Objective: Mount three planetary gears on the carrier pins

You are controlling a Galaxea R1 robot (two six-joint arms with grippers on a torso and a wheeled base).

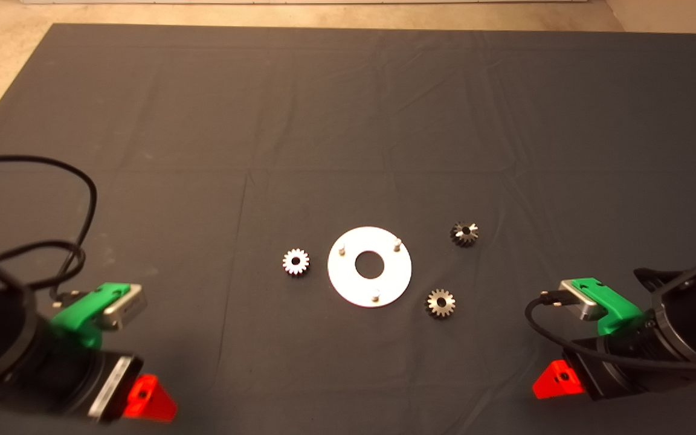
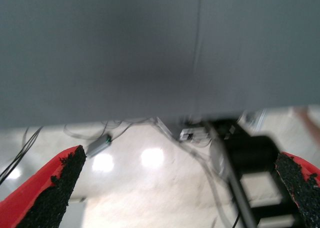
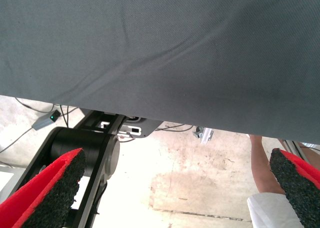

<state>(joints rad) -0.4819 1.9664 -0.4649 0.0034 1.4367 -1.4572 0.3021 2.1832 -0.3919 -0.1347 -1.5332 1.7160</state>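
Plainly, with both the left gripper (image 1: 142,399) and right gripper (image 1: 556,380) spread wide, three gears (image 1: 295,262) lie flat around the disc (image 1: 348,284), so a pinch could skid one away.

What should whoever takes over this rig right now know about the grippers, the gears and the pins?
Left gripper: moving at the mat's lower left, fingers open, empty.
Right gripper: parked at the lower right, fingers open, empty.
White disc lies mid-mat with its three carrier pins all bare.
Planetary gears lie loose on the mat: one left of the disc, one to its upper right, one to its lower right.
Done: nothing installed yet.
Left: pick up and seat all three gears.
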